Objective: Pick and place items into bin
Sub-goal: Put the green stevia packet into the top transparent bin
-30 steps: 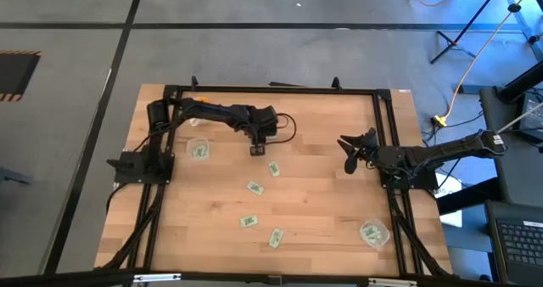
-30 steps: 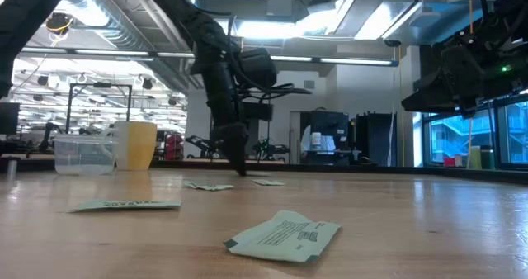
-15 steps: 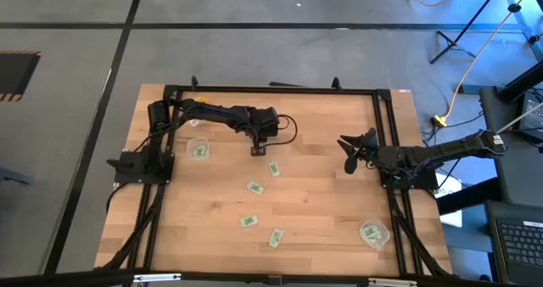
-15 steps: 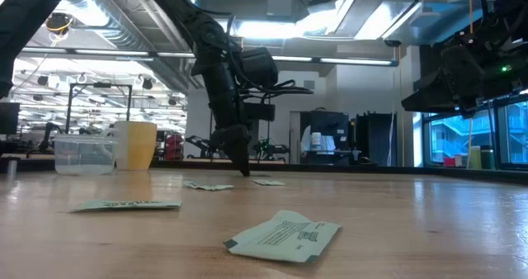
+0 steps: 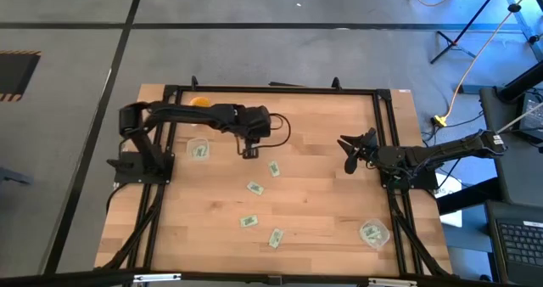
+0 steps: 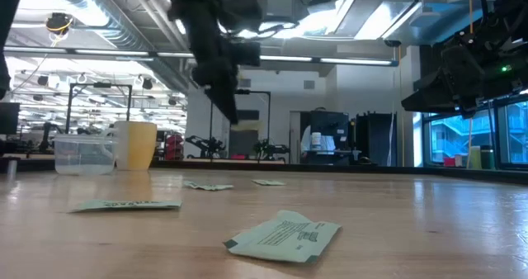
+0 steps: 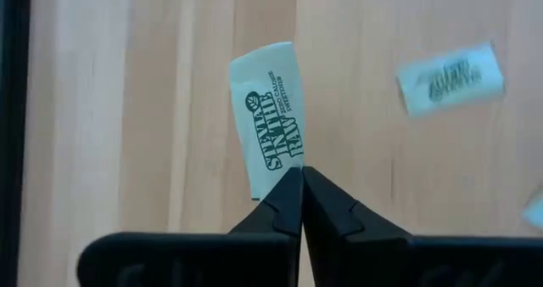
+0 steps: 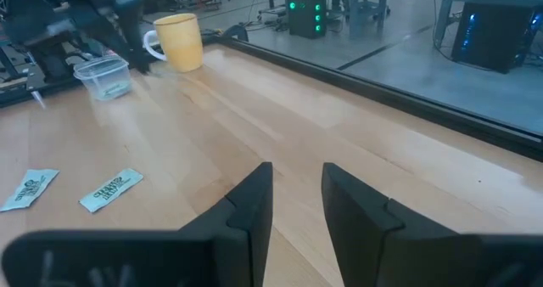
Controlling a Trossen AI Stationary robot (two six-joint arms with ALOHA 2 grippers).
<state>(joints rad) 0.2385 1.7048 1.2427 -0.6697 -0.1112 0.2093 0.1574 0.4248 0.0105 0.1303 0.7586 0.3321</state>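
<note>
– Packet (image 7: 271, 121): where is it, and have I got it?

– You have it. Your left hand (image 7: 301, 181) is clenched on one short end of the packet, and the rest sticks out past the fingertips. The hand hangs above the surface (image 5: 322, 194), toward the far left part.

– How do I finish the drop cleanly?

– The pinch is only on the packet's edge, so I judge it could swing or slip; carry it smoothly and don't jerk. Your nearest target is the clear tub (image 5: 199, 150), near the hand on the side of your left arm's base, with one packet in it already. Bring the fingertips over the middle of the tub, come down close to the rim, then release. A flat, light packet let go from high up may flutter outside.

– What's in my way?

– The orange cup (image 5: 199, 102) stands just beyond the tub toward the far edge, so come in from the open middle, not over the cup. The black frame rail (image 5: 271, 90) runs round the surface; keep your elbow inside it. Four loose packets lie toward the front, the closest (image 5: 273, 168) beside your hand, well below it. Your right hand (image 5: 349, 154) waits with its fingers apart at the right side, well clear. A second tub (image 5: 373, 233) sits by the right front corner.
</note>
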